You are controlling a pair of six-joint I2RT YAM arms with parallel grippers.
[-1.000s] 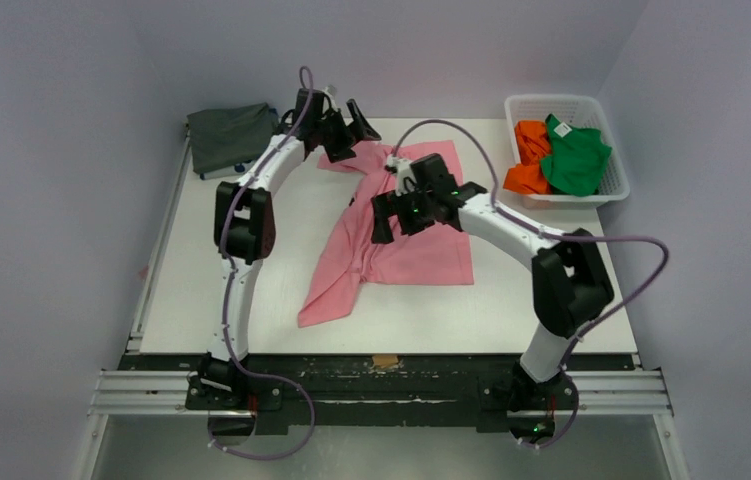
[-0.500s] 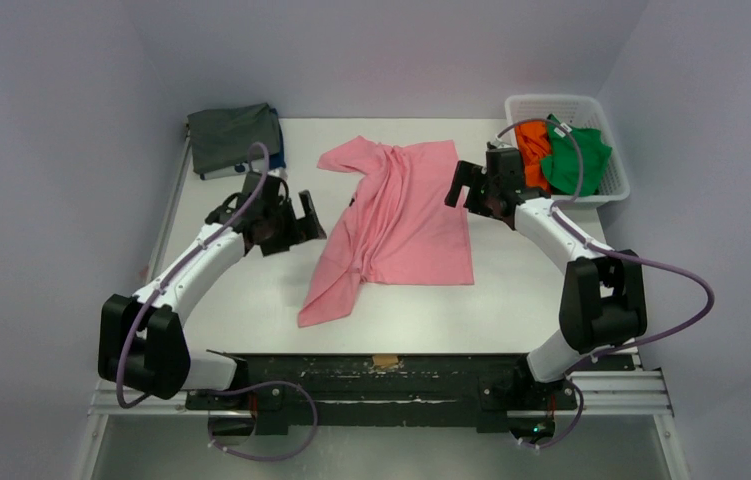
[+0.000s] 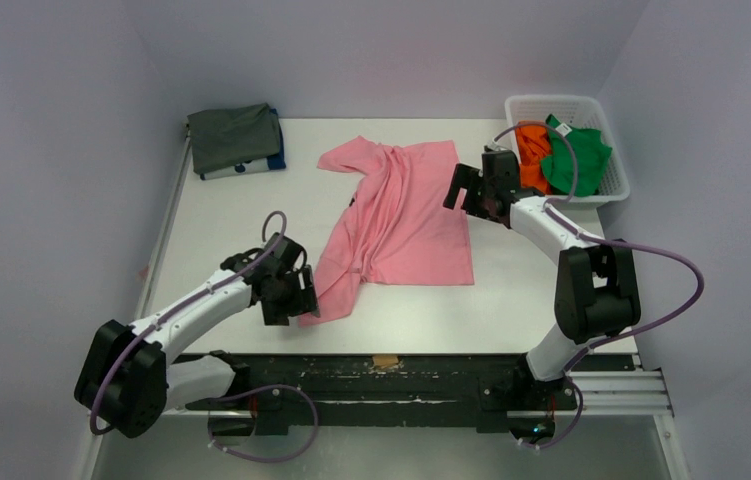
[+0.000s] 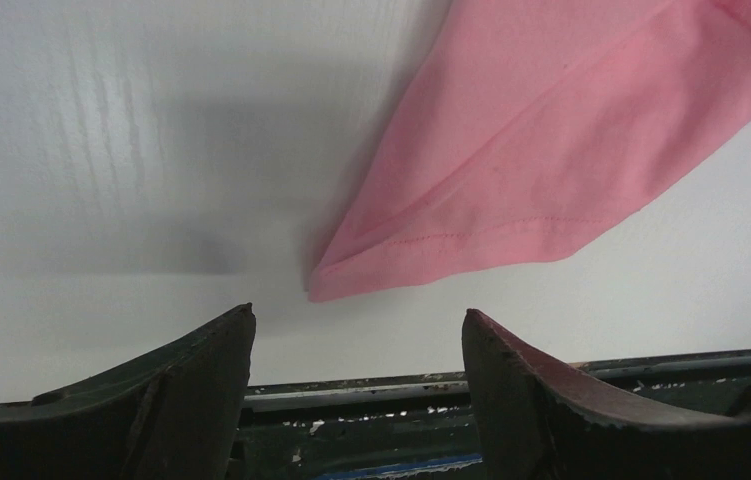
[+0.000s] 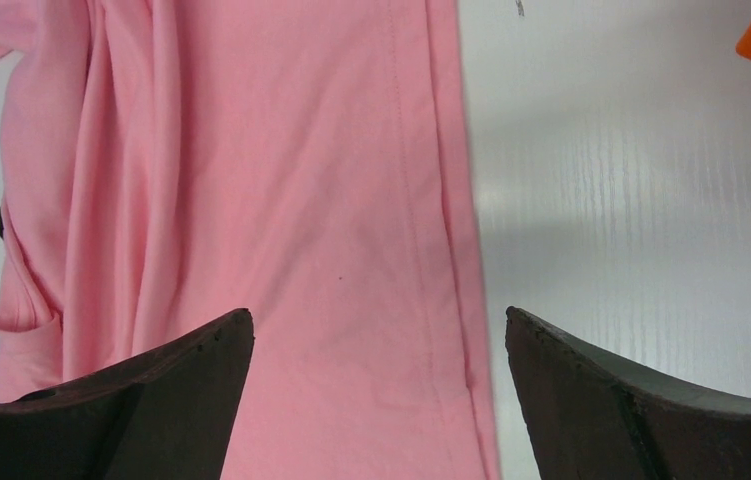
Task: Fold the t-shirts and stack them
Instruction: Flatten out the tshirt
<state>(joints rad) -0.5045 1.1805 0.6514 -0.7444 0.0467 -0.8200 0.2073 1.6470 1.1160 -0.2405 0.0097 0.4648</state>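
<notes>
A large pink t-shirt (image 3: 401, 215) lies crumpled and partly folded in the middle of the white table (image 3: 221, 230). My left gripper (image 3: 291, 305) is open and empty just beside the shirt's near-left corner; in the left wrist view that corner (image 4: 371, 270) lies just ahead of the gripper (image 4: 356, 330). My right gripper (image 3: 463, 192) is open and empty at the shirt's far right edge; the right wrist view shows the gripper (image 5: 379, 330) over the pink cloth (image 5: 281, 200) and its hem. A folded dark grey t-shirt (image 3: 233, 137) sits on a blue one at the back left.
A white lattice basket (image 3: 606, 190) at the back right holds an orange t-shirt (image 3: 528, 150) and a green t-shirt (image 3: 576, 155). The table's near edge with a dark metal rail (image 4: 511, 375) lies right below the left gripper. Purple walls surround the table.
My left arm has swung from the back of the table to the shirt's near-left corner. My right arm moved from the shirt's middle to its far right edge.
</notes>
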